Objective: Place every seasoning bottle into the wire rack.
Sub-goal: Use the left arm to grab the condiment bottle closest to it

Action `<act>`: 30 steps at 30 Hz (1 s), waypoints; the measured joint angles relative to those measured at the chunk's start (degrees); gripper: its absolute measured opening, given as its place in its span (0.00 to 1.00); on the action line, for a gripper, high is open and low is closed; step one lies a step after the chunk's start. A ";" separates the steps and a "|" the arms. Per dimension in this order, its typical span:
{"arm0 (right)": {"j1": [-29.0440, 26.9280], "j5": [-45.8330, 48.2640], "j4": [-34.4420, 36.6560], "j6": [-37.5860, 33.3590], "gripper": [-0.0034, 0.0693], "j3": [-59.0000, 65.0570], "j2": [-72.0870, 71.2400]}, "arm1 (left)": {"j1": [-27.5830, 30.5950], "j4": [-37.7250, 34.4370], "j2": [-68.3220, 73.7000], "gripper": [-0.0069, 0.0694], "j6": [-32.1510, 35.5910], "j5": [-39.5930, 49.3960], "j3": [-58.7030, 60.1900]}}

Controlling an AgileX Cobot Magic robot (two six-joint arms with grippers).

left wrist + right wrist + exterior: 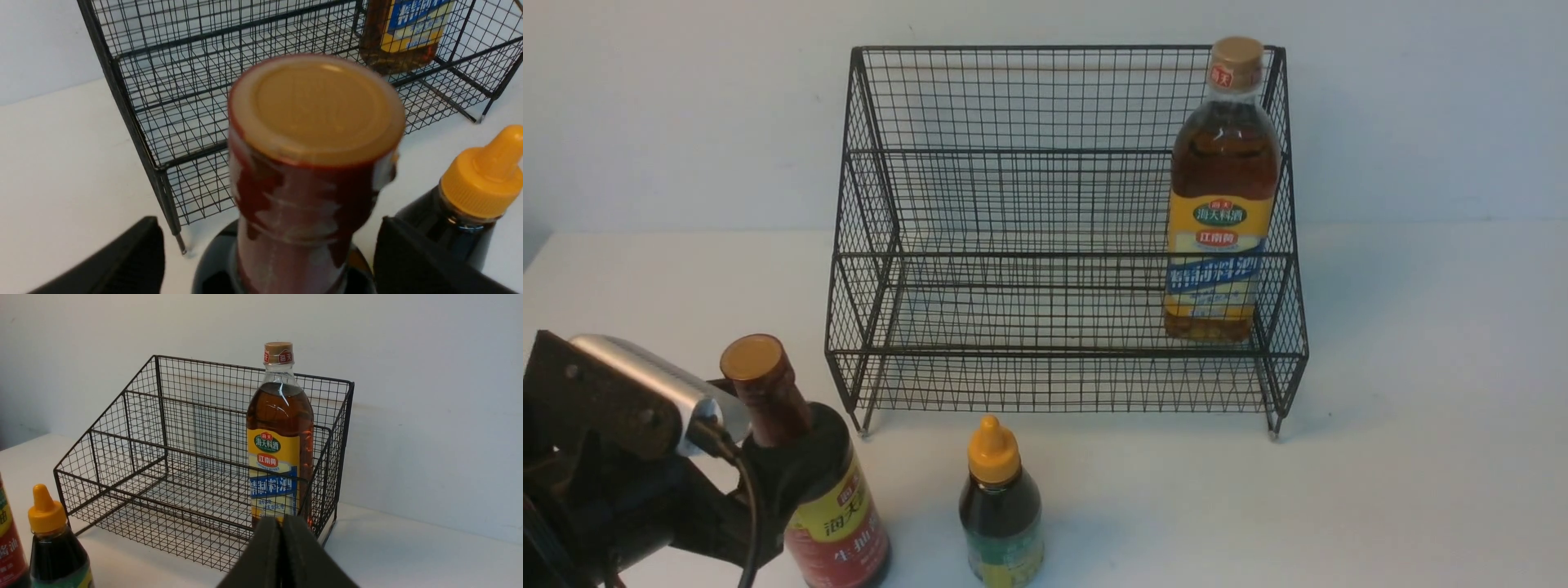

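The black wire rack stands at the back of the table. The tall amber bottle with a tan cap stands upright at the right end of its floor. It also shows in the right wrist view. The dark bottle with a red-yellow label stands on the table at the front left. My left gripper is open, and its fingers straddle this bottle's shoulder. The small dark bottle with an orange nozzle cap stands in front of the rack. My right gripper is shut and empty, and is out of the front view.
The white table runs to a white wall behind the rack. The rack's front left foot stands close to the held-around bottle. The left part of the rack's floor holds nothing.
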 joint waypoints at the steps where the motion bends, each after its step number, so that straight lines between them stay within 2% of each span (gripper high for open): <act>1: 0.00 0.07 0.00 0.00 0.03 0.00 0.00 | 0.00 0.00 0.14 0.92 0.00 0.00 -0.12; 10: 0.00 0.22 0.00 0.00 0.03 0.00 0.00 | 0.00 -0.07 0.20 0.89 -0.16 0.21 -5.10; 17: 0.00 0.38 0.00 0.00 0.03 0.00 0.00 | 0.00 -0.15 1.12 0.82 -0.16 0.21 -5.42; 23: 0.00 0.38 0.00 0.00 0.03 0.00 0.00 | 0.00 -0.18 5.10 0.72 -0.16 0.78 -5.42; 24: 0.00 0.38 0.00 0.00 0.03 0.00 0.00 | 0.00 -0.18 5.94 0.66 -0.36 1.28 -5.56; 25: 0.00 0.38 0.00 0.00 0.03 0.00 0.00 | 0.00 -0.18 6.01 0.65 -0.42 1.36 -5.64; 28: 0.00 0.85 0.00 0.00 0.03 0.00 0.00 | 0.00 0.22 6.08 0.43 -0.53 4.16 -7.98; 30: 0.00 1.01 0.00 0.00 0.03 0.00 0.00 | 0.00 1.50 5.94 0.43 -0.67 4.51 -9.30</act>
